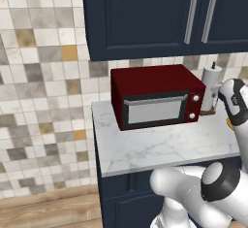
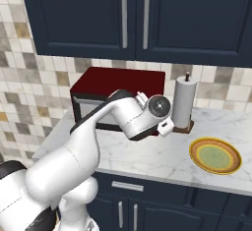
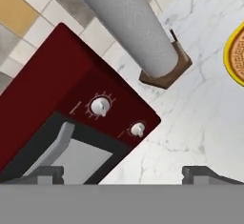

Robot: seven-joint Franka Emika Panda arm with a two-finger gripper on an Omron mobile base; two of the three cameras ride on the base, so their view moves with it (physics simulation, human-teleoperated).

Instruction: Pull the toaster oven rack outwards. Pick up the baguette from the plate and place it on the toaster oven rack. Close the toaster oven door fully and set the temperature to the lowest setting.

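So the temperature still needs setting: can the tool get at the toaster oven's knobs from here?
Probably yes: the tool is open, facing the two white knobs, nothing between. The paper towel roll stands off to one side.

White marble surface [image 1: 160,149] spans mid-frame in the left base view, on dark navy base cabinets [image 2: 162,208] with silver bar handles. Paper towel roll [image 2: 184,102] stands upright on a brown wooden base, centre-right in the right base view, at the back of the surface near the wall. Navy upper cabinets [image 2: 138,14] with two vertical silver handles run across the top. Mixed beige, grey and tan tile backsplash [image 1: 43,76] fills the left; wood floor [image 1: 48,212] at lower left.
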